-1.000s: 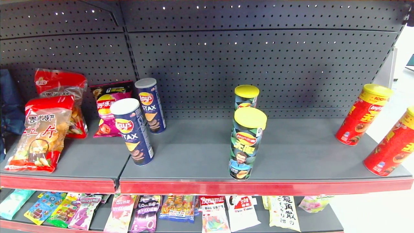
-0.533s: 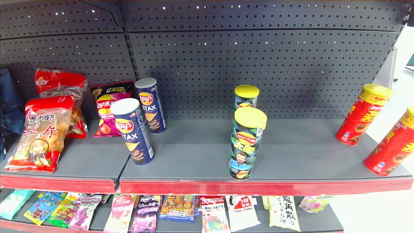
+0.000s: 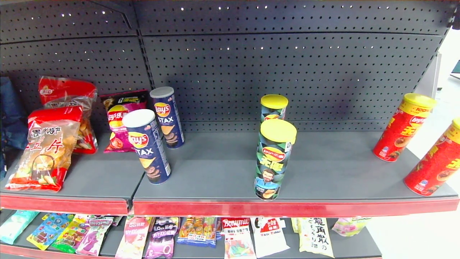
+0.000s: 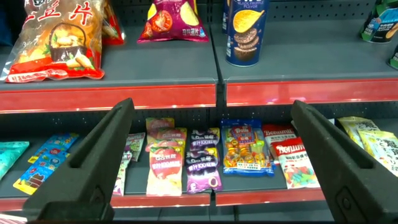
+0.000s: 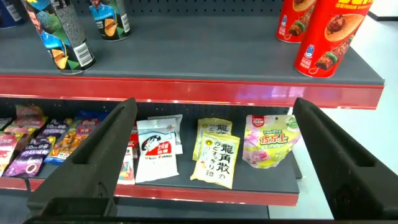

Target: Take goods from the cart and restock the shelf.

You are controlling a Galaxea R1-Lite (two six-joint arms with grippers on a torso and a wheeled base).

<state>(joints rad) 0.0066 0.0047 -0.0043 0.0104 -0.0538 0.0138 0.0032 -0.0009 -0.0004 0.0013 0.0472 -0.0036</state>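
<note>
Evidently empty, my left gripper and right gripper gape wide facing the shelf, where cans stand grouped by kind, leaving gaps for restocking.

Dark grey perforated back panel, with light showing through some holes, stands behind a grey upper shelf edged by a red front strip, a lower shelf beneath, and pale, brightly lit floor at the right.
</note>
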